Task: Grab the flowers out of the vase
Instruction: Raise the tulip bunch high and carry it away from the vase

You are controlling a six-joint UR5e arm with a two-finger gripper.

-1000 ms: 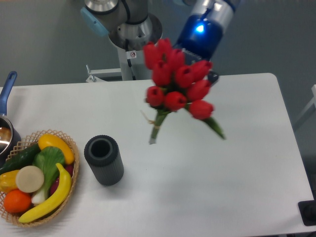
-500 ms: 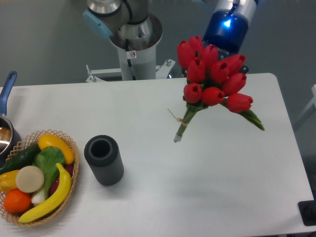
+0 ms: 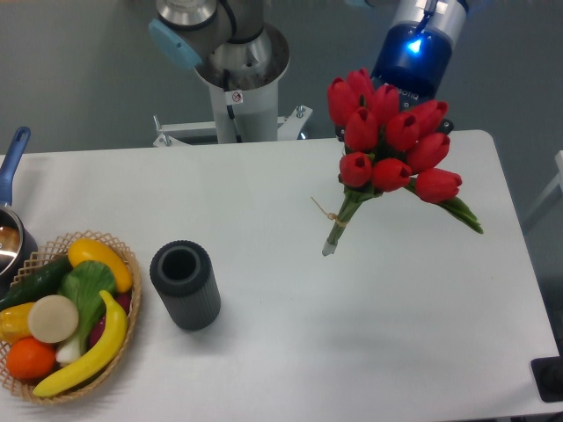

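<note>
The flowers (image 3: 387, 141), a bunch of red tulip buds with green leaves and string-tied stems, hang in the air over the right half of the table, stems pointing down-left. My gripper (image 3: 420, 92), under a blue-lit wrist, comes in from behind and above the bunch. Its fingers are hidden by the buds, and the bunch is carried by it. The vase (image 3: 185, 286), a dark grey ribbed cylinder, stands upright and hollow at the front left, well apart from the flowers.
A woven basket (image 3: 125, 264) with fruit and vegetables sits left of the vase. A pot with a blue handle (image 3: 10, 163) is at the left edge. The arm's base (image 3: 237, 61) stands behind the table. A black block (image 3: 550, 378) sits at the front right corner.
The arm has carried the flowers to the right and slightly up, farther from the vase. The vase and basket have not moved.
</note>
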